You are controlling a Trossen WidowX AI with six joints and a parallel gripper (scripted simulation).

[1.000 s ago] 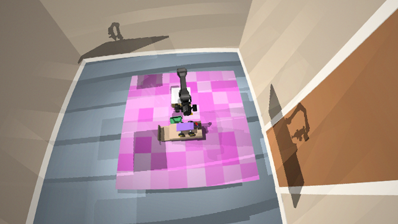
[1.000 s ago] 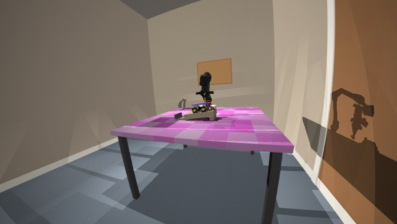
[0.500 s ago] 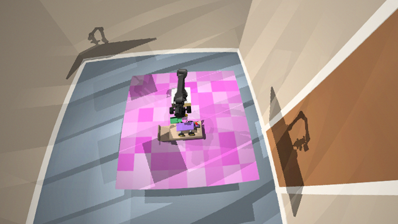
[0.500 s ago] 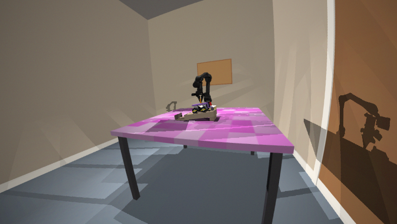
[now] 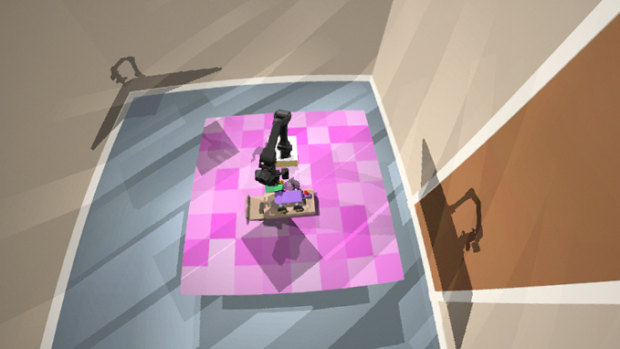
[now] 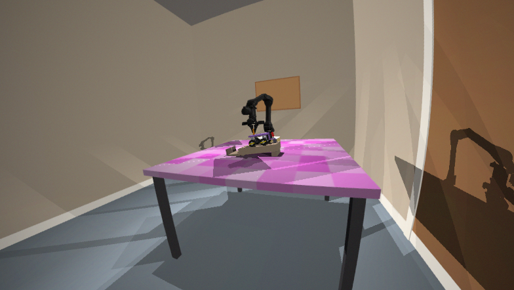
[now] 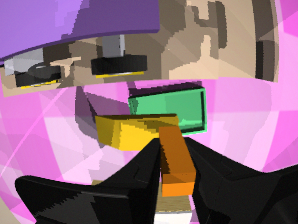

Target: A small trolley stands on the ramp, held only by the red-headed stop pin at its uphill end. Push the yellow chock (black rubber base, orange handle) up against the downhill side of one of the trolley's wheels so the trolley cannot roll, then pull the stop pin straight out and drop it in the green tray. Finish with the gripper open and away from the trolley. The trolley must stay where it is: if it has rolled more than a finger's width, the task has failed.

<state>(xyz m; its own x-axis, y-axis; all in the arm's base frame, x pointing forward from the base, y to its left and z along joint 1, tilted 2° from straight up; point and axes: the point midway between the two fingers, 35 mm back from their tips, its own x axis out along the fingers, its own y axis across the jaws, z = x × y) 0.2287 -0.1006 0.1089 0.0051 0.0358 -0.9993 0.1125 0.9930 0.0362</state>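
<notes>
While the wrist view is close and blocky, we can make out our hand clamped on the orange handle of the yellow chock, which hangs just in front of the dark fingers. Beyond it sits the green tray, partly covered by the chock. Above that lies the tan ramp with the purple trolley, its top cut off by the frame edge. Two dark wheels show under its body. We cannot see the stop pin from the wrist.

From above, the arm hides most of the tray, and the trolley, ramp and red pin head are very small. From the side view the chock is too tiny to tell apart.

Everything stands on a pink checked surface with dark legs, in a room with beige walls, a grey floor, a brown panel on the right and long shadows.
</notes>
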